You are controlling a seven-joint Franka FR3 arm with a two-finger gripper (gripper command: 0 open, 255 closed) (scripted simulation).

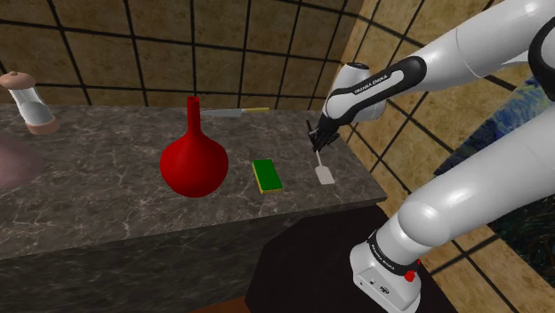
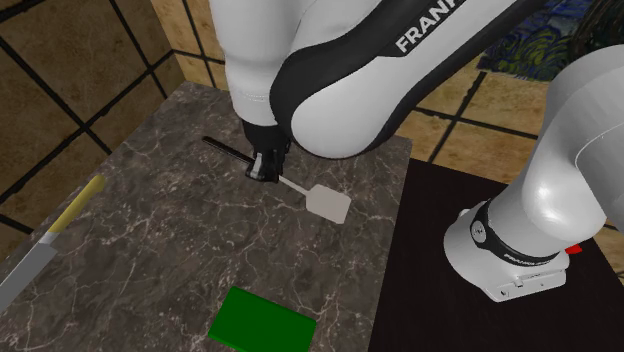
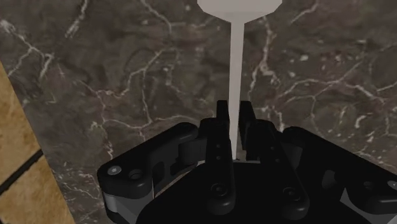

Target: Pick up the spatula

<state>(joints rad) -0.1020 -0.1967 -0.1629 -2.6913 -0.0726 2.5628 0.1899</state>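
Franka arm (image 2: 330, 70), white with dark joints; nearest item, bent low over the counter's end beside the stand.
- Gripper (image 3: 235, 111), black: fingers clenched on the thin pale shaft of the spatula (image 2: 328, 205), one on each side with no gap showing.
- Spatula: black handle sticking out past the gripper, white blade sloping down towards the counter's corner nearest the stand. Whether the blade is clear of the stone cannot be told.
- Progress, as judged: approach and grasp done. The lift is either still to come or barely begun, so raising the spatula well clear is what remains.

Room and surface:
- Walls (image 1: 133, 44): brown tiles with dark joints, and a blue swirled picture (image 1: 525, 133) on the side wall.
- Counter (image 1: 107, 187): dark marble with pale veins.
- Stand (image 2: 480, 320): dark box top under the arm's base.
- Red vase (image 1: 193, 160): round belly and narrow neck, upright at mid-counter.
- Grinder-like piece (image 1: 31, 102): white and tan, at the far end, well apart from the gripper.
- Knife (image 1: 236, 112): yellow handle, lying flat near the back wall.
- Green block (image 1: 266, 175): yellow edge, lying between vase and spatula.
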